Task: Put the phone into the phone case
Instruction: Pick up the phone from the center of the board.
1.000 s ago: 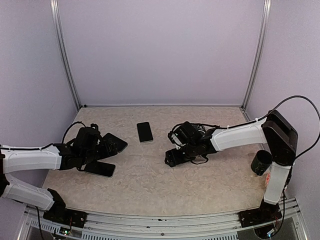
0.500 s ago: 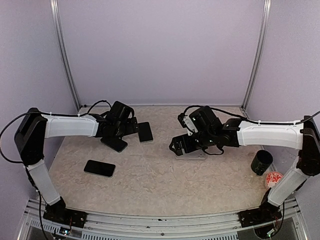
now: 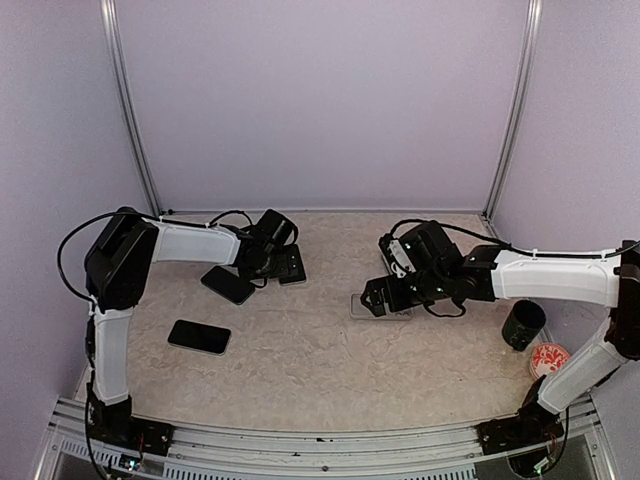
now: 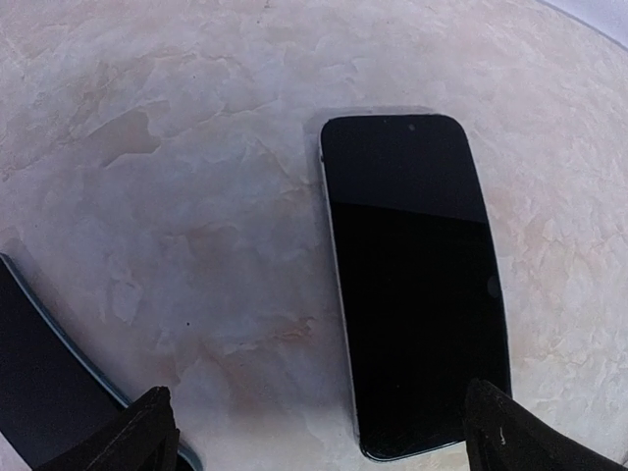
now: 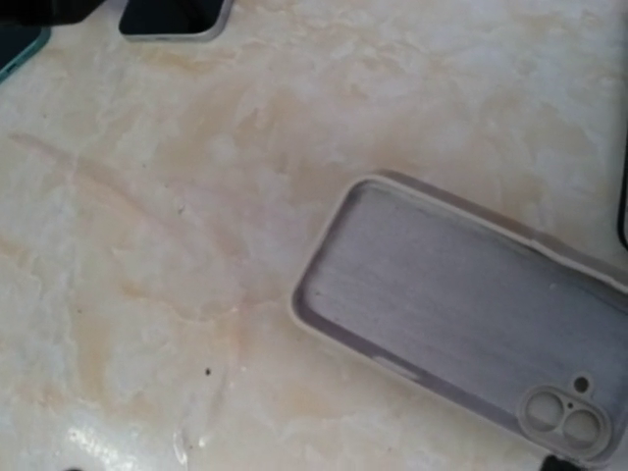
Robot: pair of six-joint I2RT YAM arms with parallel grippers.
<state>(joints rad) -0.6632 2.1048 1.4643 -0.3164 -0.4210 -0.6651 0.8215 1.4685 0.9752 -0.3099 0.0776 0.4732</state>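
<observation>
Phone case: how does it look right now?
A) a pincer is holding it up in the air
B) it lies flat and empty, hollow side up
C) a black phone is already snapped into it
B: the right wrist view shows the phone case flat on the table, its hollow inside facing up with nothing in it.

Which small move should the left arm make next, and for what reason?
Probably lower the left hand and close it on the long edges of the phone. The hand is open, the phone lies flat ahead of its fingertips, not yet gripped, and the phone case lies empty, hollow side up.
</observation>
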